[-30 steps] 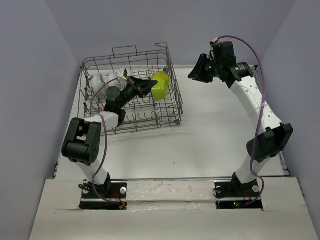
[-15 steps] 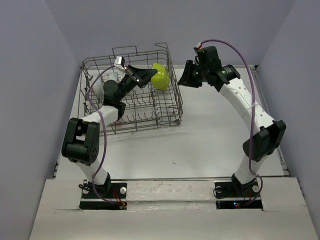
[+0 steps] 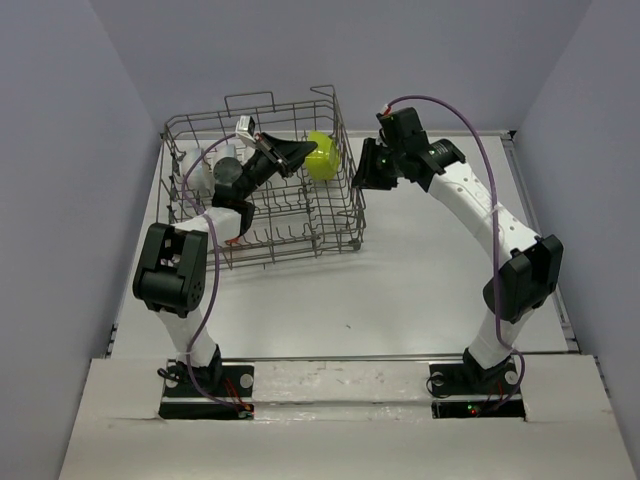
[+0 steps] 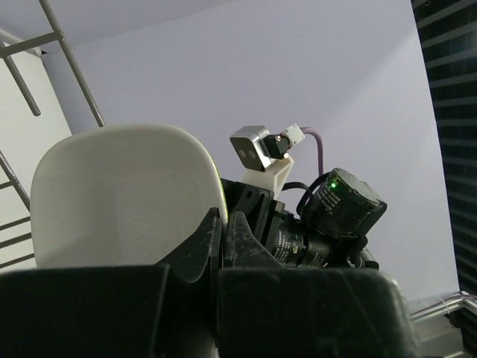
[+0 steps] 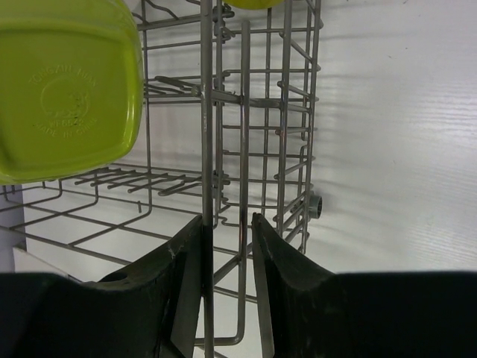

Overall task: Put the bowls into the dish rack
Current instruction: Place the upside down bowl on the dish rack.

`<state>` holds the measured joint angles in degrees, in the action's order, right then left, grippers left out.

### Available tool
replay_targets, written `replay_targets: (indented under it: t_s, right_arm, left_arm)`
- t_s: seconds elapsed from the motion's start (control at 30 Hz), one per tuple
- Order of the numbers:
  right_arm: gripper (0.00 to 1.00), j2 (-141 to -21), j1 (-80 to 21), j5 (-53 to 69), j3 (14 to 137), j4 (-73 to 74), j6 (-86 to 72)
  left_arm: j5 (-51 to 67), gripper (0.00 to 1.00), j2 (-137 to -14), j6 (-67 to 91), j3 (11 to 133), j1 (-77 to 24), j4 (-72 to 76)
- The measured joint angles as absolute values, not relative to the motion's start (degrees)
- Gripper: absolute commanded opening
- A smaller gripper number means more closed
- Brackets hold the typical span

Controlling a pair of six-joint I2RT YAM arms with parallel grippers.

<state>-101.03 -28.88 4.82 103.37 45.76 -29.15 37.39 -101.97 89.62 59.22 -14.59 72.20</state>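
Note:
A yellow-green bowl (image 3: 320, 157) hangs tilted over the back right part of the dish rack (image 3: 340, 240), a grey wire basket. My left gripper (image 3: 300, 152) is shut on its rim. In the left wrist view the bowl's pale inside (image 4: 127, 194) fills the left half, and the fingers (image 4: 223, 224) pinch its edge. My right gripper (image 3: 362, 172) is at the rack's right wall with its jaws partly open. In the right wrist view, upright rack wires (image 5: 283, 112) stand between its fingers (image 5: 227, 224), and the bowl's underside (image 5: 63, 89) shows at upper left.
White dishes (image 3: 200, 165) stand in the rack's far left corner, behind my left arm. The rack sits at the table's back left. The right arm's wrist camera (image 4: 261, 149) shows just beyond the bowl in the left wrist view.
My right arm has swung left and down, up to the rack's right wall. My left gripper has raised the bowl a little and carried it toward the back.

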Motion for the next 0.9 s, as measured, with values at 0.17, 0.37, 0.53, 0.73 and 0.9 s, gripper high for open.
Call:
replay_targets:
  t_s: [0.17, 0.37, 0.53, 0.73, 0.9]
  right_arm:
    - [0.23, -101.0, -29.4, 4.4, 103.1, 45.2, -29.1]
    - [0.03, -100.9, -30.4, 3.9, 101.8, 42.5, -29.9]
    - [0.01, -99.9, -30.5, 3.1, 100.2, 41.4, -31.0]
    - [0.01, -99.4, -30.5, 2.3, 99.4, 40.5, -31.4]
    - [0.01, -99.1, -30.5, 2.2, 99.1, 40.3, -31.5]
  left_arm:
    - [37.4, 0.0, -102.1, 89.1, 59.2, -14.5, 72.1]
    - [37.6, 0.0, -102.1, 87.0, 59.8, -14.5, 68.1]
    - [38.3, 0.0, -102.3, 84.9, 61.7, -14.5, 62.5]
    - [38.9, 0.0, -102.9, 83.7, 63.0, -14.5, 58.2]
    - [38.9, 0.0, -104.0, 83.2, 63.3, -14.5, 55.4]
